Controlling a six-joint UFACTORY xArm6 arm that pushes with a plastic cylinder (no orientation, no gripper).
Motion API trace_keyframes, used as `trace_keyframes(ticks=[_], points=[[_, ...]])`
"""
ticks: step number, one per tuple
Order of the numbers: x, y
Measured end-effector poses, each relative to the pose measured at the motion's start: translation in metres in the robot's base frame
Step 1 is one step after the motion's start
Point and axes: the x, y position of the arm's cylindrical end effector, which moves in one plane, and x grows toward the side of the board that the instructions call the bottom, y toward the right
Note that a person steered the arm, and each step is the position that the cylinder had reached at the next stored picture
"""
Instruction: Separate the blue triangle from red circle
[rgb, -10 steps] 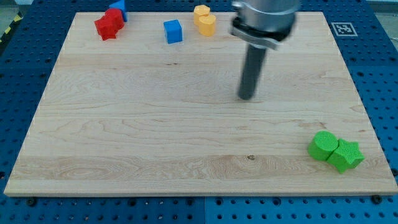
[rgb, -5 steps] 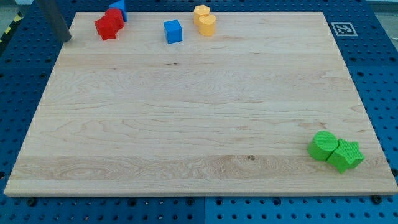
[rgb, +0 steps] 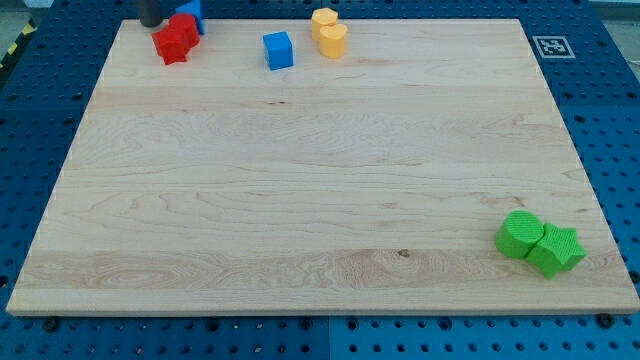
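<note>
The blue triangle (rgb: 193, 11) sits at the board's top left edge, partly cut off by the view's top. It touches the red circle (rgb: 186, 27) just below it. A red star (rgb: 171, 44) lies against the circle's lower left. Only the lower end of the dark rod shows at the view's top left. My tip (rgb: 150, 25) is just left of the red circle and the blue triangle, close to both; whether it touches them I cannot tell.
A blue cube (rgb: 278, 50) and two touching yellow blocks (rgb: 328, 32) lie along the top edge. A green block (rgb: 519, 233) and a green star (rgb: 556, 250) sit together at the bottom right of the wooden board (rgb: 320, 180).
The rod swept from the board's upper middle to beyond its top left corner, then came right to stand beside the red and blue cluster. No block has moved.
</note>
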Motion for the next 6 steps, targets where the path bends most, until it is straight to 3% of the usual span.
trace_keyframes(ticks=[3,6], points=[[0.0,0.023],[0.0,0.094]])
